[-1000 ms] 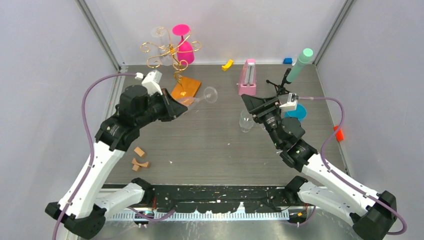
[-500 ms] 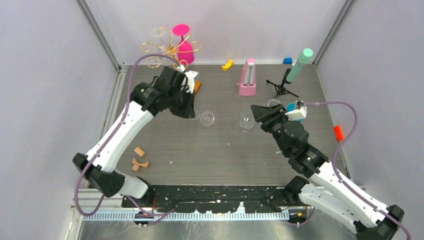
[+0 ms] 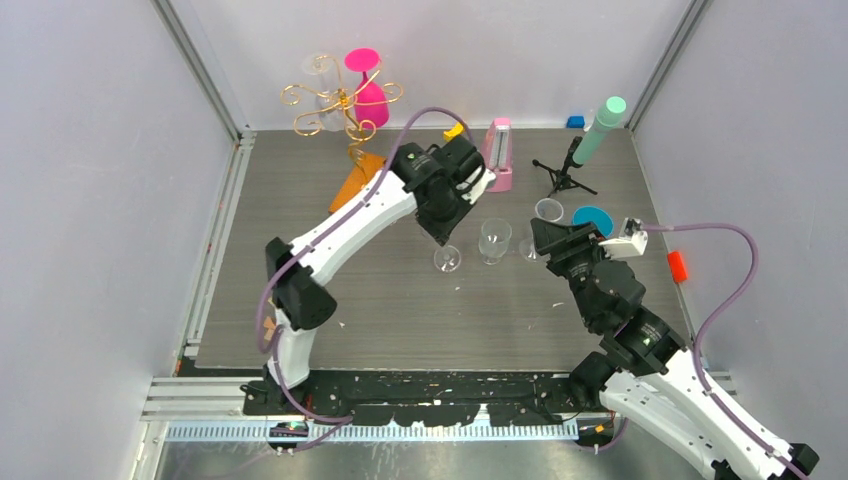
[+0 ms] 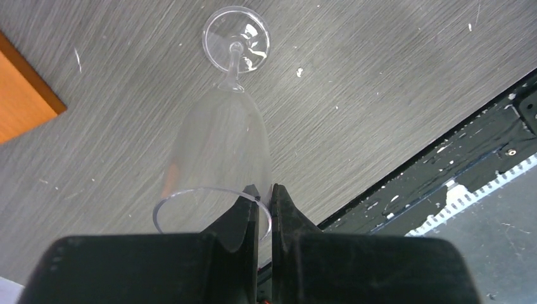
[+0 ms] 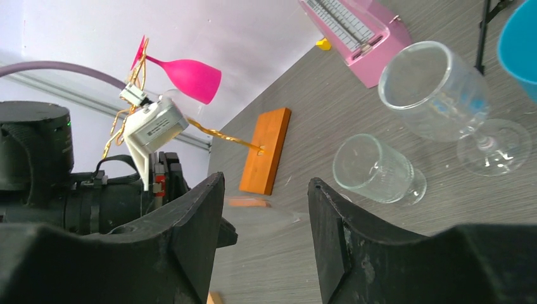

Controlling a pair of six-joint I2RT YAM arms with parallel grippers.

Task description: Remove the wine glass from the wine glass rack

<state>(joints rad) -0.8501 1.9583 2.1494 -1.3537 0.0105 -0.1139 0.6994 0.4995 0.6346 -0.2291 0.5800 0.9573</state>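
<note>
The left gripper (image 4: 265, 190) is clamped on the rim of one clear wine glass (image 4: 221, 139), which stands upright mid-table, well apart from the gold wine glass rack (image 3: 341, 98). Two glasses hang on the rack, a pink glass (image 3: 370, 100) and a clear hanging glass (image 3: 320, 68). The right gripper (image 5: 266, 183), fingers apart and empty, is near two more stemmed glasses.

our left arm (image 3: 340, 225) stretches from its base toward between 1 and 2 o'clock, wrist bent so the left claw (image 4: 265, 193) points downward, its fingers pinched nearly together on the rim of a wine glass (image 4: 221, 139). our right arm (image 3: 640, 340) folds back, then leans toward 11 o'clock, the right claw (image 5: 266, 183) aimed near 9 o'clock, fingers standing apart.
</note>
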